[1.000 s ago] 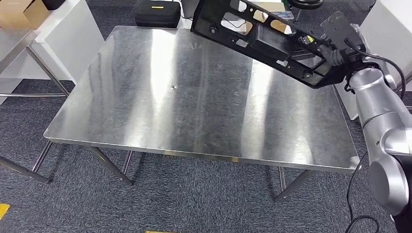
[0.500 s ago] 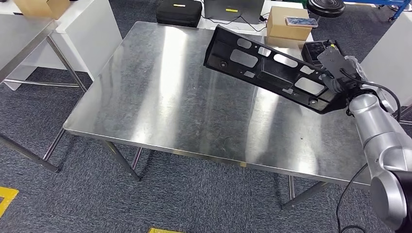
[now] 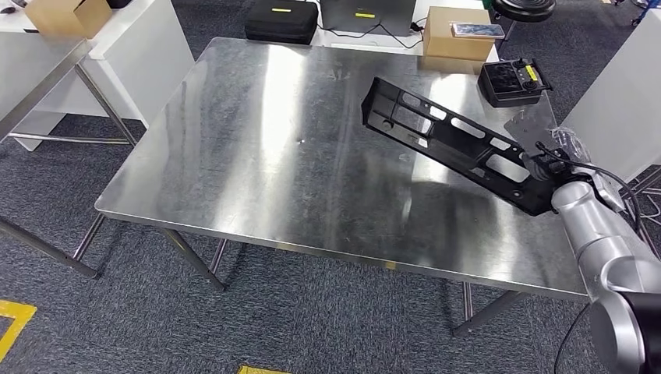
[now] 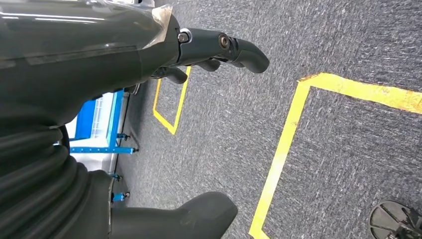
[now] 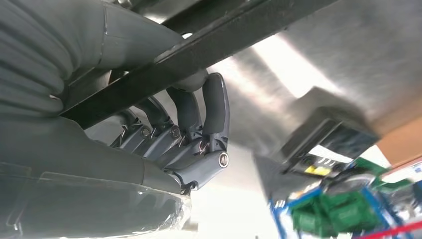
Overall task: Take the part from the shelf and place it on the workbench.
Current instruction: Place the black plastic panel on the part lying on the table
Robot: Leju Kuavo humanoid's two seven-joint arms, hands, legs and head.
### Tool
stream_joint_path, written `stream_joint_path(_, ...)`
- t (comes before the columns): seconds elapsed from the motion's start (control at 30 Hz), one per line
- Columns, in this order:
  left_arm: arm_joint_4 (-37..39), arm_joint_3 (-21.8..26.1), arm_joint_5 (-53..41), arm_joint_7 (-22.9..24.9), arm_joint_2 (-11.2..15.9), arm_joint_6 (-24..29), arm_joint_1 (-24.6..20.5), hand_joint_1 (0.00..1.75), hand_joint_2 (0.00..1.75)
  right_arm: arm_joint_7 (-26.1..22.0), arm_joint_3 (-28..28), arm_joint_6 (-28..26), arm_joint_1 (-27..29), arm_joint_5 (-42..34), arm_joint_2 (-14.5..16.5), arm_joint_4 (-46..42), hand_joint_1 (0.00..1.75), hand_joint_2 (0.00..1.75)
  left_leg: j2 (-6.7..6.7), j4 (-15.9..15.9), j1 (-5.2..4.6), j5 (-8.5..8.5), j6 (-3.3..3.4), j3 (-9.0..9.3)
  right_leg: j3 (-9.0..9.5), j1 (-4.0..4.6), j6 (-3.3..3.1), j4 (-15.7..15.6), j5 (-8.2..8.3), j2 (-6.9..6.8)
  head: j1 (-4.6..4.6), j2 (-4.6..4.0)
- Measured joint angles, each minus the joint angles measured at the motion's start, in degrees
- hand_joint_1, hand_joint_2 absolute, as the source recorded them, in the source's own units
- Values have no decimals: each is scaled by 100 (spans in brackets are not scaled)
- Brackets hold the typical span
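The part (image 3: 448,140), a long black plastic panel with a row of cut-out windows, slants over the right side of the tabletop (image 3: 257,148), its far end toward the middle of the steel sheet and its near end in my right hand (image 3: 546,167). Whether that far end touches the metal or hangs just above it I cannot tell; a dark reflection lies on the steel right under it. In my right wrist view the part (image 5: 209,47) crosses as a black bar, and my fingers (image 5: 211,107) curl up around its edge with the thumb on the other side, so this hand is clasped on the part. My silver right arm (image 3: 604,249) comes up from the lower right corner to meet it. My left hand (image 4: 199,47) hangs over grey carpet (image 4: 343,50) marked with yellow tape lines (image 4: 283,144); its fingers are loosely curved and apart from the thumb, with nothing in them. On the tabletop's far right corner sits a small black case with a yellow label (image 3: 510,80), well apart from the part. Beyond the far edge, on a white table, stand a black carrying case (image 3: 282,21) and a brown cardboard box (image 3: 458,35) with a phone-like thing lying on it. To the left is a white table (image 3: 132,39) with another cardboard box (image 3: 62,14) on top.
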Motion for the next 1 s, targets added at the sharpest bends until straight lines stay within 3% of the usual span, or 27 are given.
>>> stream_joint_path(0.17, 0, -2, -70, -64, 3, -19, 2, 0, 175, 163, 213, -1047, 161, 854, -180, 12, 175, 175, -2, -6, -1, -9, -110, 1, -4, 14, -16, 3, -10, -2, 2, 0)
stream_joint_path(0.53, -1, -5, -196, -124, 63, -89, 1, 0, 175, 915, 828, -2142, 278, 2369, -460, 55, 175, 175, -3, -3, -80, -11, -106, 2, -3, 14, -13, 3, -9, -3, 3, 0)
stream_joint_path(0.73, -1, -7, -233, -128, 91, -70, 0, 0, 175, 1279, 1242, -2291, 198, 3100, -486, 88, 175, 175, -3, -3, -105, -8, -96, 1, 4, 14, -10, 3, -8, -2, 2, 0)
stream_joint_path(1.0, 0, -7, -234, -133, 97, -7, 0, 0, 175, 1550, 1460, -1946, 151, 3307, -328, 175, 175, 175, -3, -1, -113, -6, -88, 0, 7, 12, -10, 3, -8, -2, 2, 0)
